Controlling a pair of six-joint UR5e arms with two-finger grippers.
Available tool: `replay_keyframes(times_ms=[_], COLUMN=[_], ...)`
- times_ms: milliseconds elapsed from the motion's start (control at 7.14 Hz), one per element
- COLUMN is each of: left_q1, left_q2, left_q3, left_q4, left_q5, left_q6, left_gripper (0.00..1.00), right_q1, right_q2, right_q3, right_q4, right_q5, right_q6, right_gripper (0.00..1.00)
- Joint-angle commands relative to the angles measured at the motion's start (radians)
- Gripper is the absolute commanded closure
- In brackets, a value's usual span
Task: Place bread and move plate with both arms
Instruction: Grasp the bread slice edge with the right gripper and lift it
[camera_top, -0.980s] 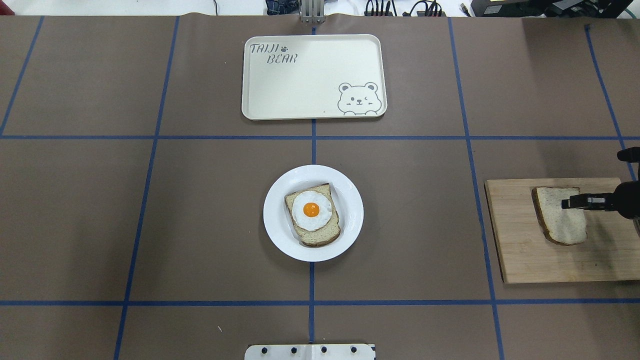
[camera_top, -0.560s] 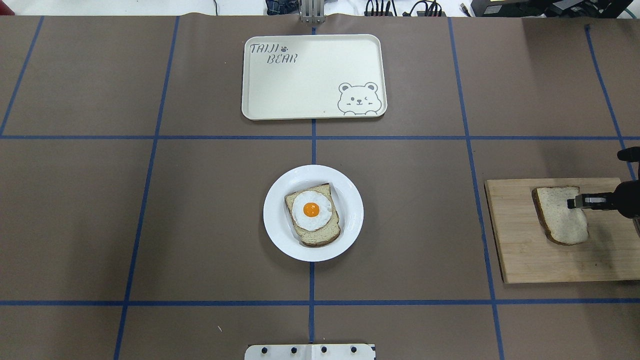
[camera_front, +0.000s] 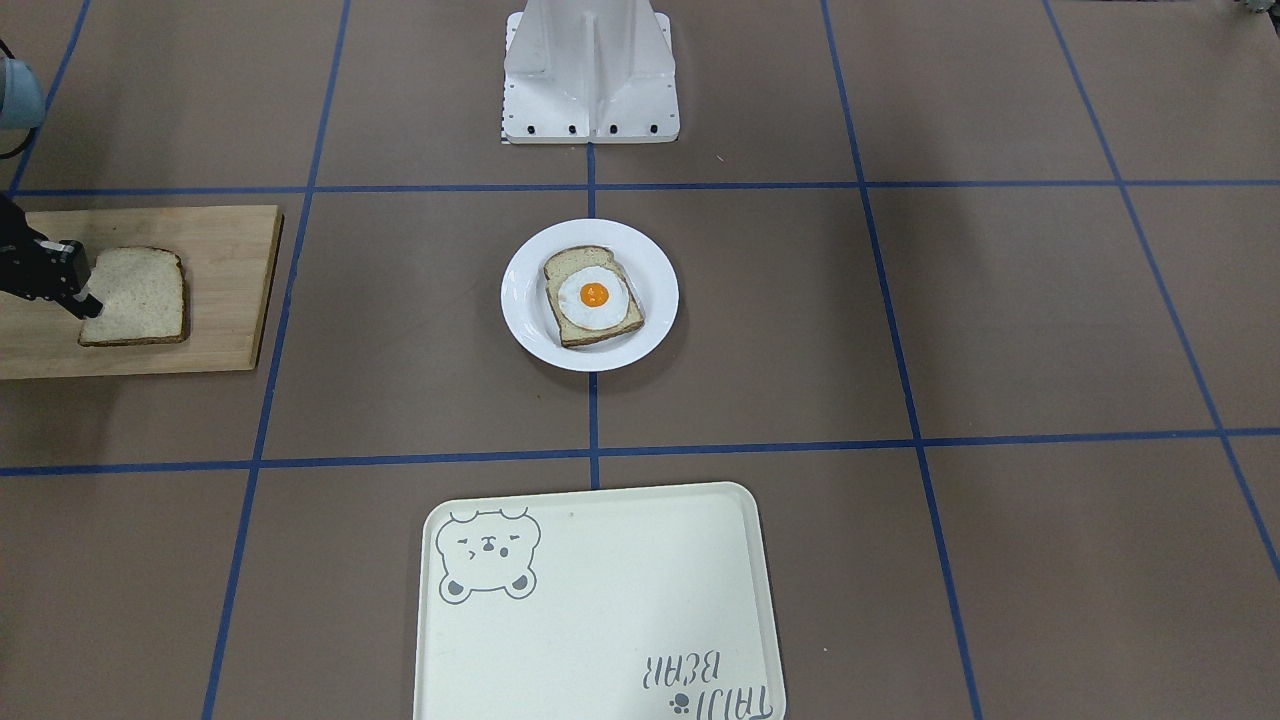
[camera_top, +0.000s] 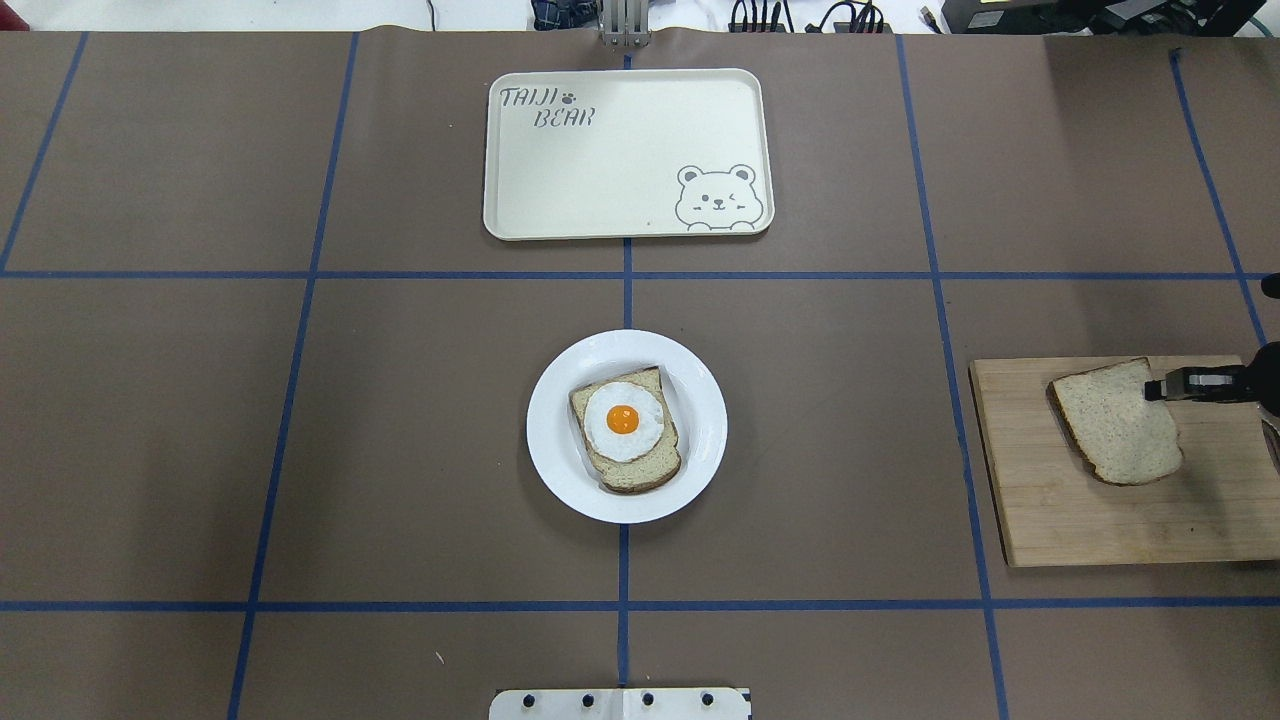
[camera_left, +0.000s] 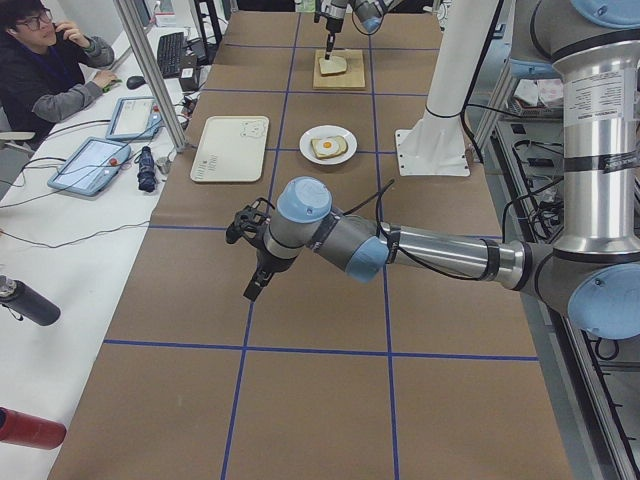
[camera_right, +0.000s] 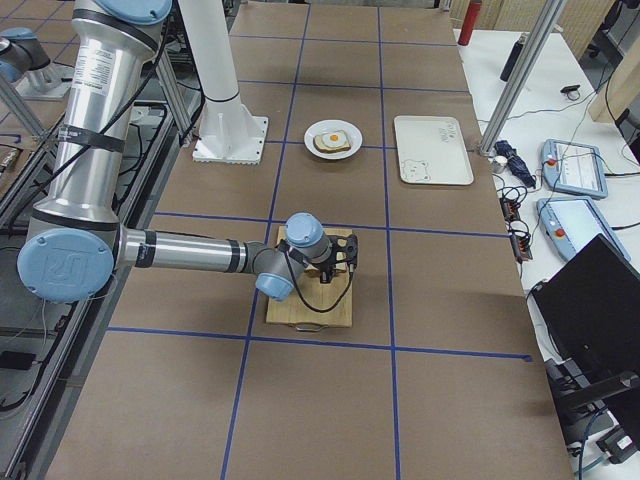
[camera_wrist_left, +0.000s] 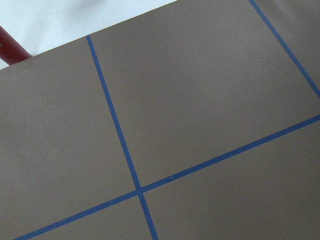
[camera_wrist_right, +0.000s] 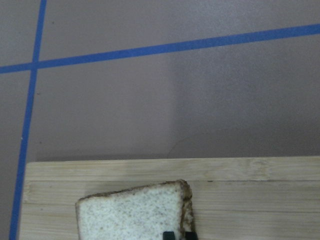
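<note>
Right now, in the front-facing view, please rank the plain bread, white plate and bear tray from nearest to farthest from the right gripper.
1. bread, on the wooden board, at the right gripper.
2. plate, at the table centre.
3. tray, on the operators' side, centre.

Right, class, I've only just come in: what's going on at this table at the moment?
The right gripper is at the wooden board and seems to be closed on a corner of the bread, which has not yet been carried off the board. The plate, holding an egg-topped slice, sits mid-table untouched, with the tray beyond it. The left arm hangs over bare table, far from everything.
</note>
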Motion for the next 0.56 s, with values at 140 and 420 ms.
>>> replay_keyframes(times_ms=[140, 420], left_q1=[0.0, 0.0], left_q2=[0.0, 0.002], left_q3=[0.003, 0.005], left_q4=[0.0, 0.0], left_q5=[0.0, 0.0], left_q6=[0.0, 0.0], left_gripper=[0.01, 0.01], right_q1=[0.087, 0.089], right_q2=[0.033, 0.082], right_q3=[0.043, 0.044], right_q4=[0.0, 0.002], right_q5=[0.118, 0.134], right_q6=[0.0, 0.012], right_gripper=[1.0, 1.0])
